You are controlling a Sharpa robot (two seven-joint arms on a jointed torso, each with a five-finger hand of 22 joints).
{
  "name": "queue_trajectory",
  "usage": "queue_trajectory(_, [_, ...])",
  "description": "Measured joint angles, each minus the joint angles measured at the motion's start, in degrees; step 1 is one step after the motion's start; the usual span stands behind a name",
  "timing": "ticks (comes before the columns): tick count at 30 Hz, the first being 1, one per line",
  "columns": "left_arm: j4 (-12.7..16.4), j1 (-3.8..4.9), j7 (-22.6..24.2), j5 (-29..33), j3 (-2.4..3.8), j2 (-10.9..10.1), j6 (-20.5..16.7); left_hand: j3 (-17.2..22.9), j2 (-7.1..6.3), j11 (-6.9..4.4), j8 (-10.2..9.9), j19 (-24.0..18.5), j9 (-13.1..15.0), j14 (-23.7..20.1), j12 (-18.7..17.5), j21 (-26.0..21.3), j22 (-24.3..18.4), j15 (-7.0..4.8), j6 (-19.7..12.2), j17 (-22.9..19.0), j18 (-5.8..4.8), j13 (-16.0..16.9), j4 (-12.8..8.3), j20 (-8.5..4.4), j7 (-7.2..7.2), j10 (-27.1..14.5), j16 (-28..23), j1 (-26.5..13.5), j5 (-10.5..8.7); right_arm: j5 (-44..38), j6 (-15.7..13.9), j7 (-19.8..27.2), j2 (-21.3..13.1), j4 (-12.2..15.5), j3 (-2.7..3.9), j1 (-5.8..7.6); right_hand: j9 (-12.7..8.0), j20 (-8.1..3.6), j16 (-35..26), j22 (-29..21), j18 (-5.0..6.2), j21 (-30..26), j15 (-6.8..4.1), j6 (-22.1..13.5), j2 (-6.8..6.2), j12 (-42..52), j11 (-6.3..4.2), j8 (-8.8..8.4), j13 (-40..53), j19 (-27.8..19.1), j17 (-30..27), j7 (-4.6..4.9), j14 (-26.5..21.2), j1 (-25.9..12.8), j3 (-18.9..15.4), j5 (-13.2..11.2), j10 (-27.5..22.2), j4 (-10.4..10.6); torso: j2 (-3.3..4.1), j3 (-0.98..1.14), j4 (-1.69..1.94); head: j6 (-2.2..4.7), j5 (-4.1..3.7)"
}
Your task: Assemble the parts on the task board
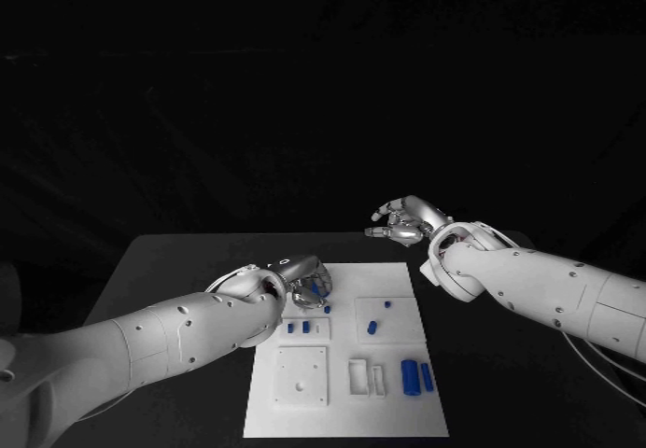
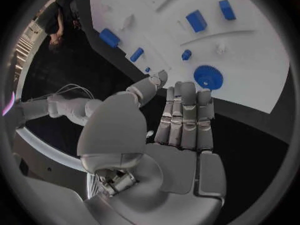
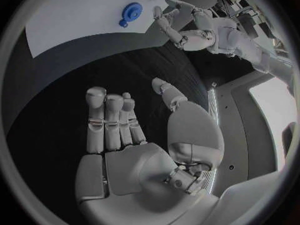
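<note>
Head view: we see the task board (image 1: 393,411) mid-table, blue parts (image 1: 409,376) lying on it; the left hand (image 1: 307,277) hangs over its far left corner, the right hand (image 1: 404,220) above bare table beyond the board.
Left wrist view: our left hand (image 2: 181,120) is released, fingers partly curled, holding nothing, near a blue gear (image 2: 208,77).
Right wrist view: our right hand (image 3: 125,125) is released too, over black table (image 3: 69,80).
</note>
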Motion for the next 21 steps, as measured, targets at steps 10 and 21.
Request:
queue_trajectory(10, [-3.3,-0.77,-0.2,-5.3,-0.75,2.2,1.4,0.0,0.08,-0.23,0.2,2.2,-1.4,1.5,-2.3,1.7,0.9,-0.11,0.3,2.0,-0.01,-1.1,0.0,-0.73,0.10,1.0,3.3,0.1,0.00,0.0,0.0,0.0,0.1,0.1,0.00,0.00,0.0,0.00,0.0,0.1,0.00,0.0,0.00,0.0,0.00,0.0,0.00,0.00,0.0,0.0,0.0,0.00,0.0,0.0,0.0,0.0,0.0,0.0,0.06,0.03,-0.07,0.09,-0.23])
queue_trajectory(21, [-5.2,-1.46,-0.3,-6.7,-0.75,3.5,1.4,-0.2,-0.15,0.02,-0.7,4.0,-2.8,3.9,-5.6,2.9,0.9,0.64,-1.4,2.7,-0.06,-2.8,0.5,-0.90,0.34,-0.5,5.2,0.3,0.00,0.0,0.0,0.0,0.1,0.5,0.00,0.00,0.0,0.00,0.0,0.0,0.00,0.0,0.01,0.1,0.00,0.0,0.00,0.00,0.0,0.0,0.0,0.17,0.0,0.0,0.0,0.0,0.0,0.0,0.07,0.03,-0.03,-0.48,-0.24])
